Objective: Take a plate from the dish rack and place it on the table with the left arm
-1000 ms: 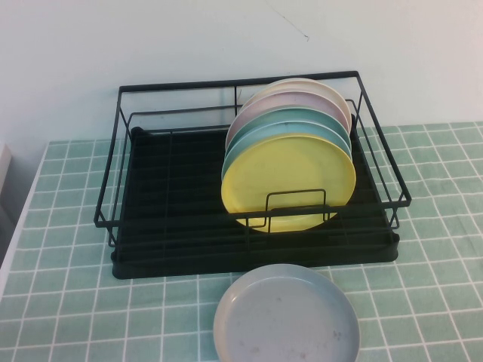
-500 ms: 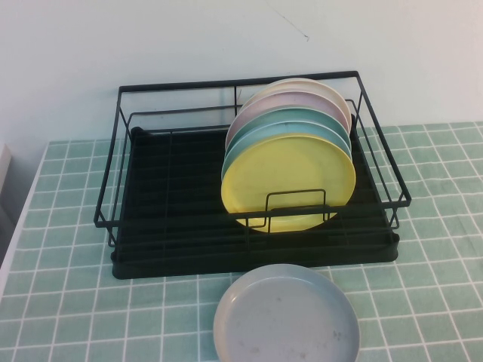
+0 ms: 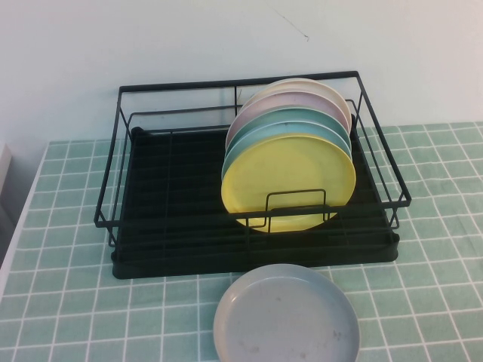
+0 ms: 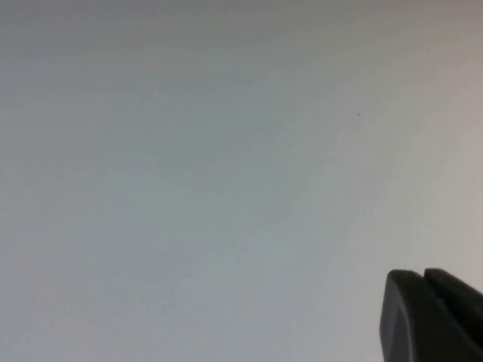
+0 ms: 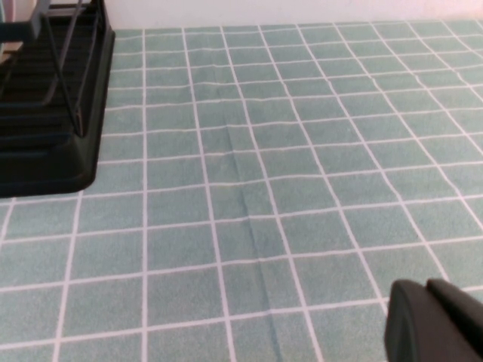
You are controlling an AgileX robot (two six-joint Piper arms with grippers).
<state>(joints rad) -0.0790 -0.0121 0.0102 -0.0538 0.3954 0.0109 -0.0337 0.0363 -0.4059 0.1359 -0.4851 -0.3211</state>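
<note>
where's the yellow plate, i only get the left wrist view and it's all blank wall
observer: the yellow plate stands on edge, frontmost of the row in the dish rack.
operator: anything on the table yet
observer: a grey plate lies flat on the table in front of the rack.
operator: and the grippers
observer: the right gripper hangs over bare table near a rack corner; neither it nor your left gripper shows in the high view.

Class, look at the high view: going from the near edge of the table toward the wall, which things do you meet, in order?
Grey plate → dish rack front edge → yellow plate → teal plates → pink plate → cream plate → wall. Left gripper and right gripper appear only in their wrist views.
</note>
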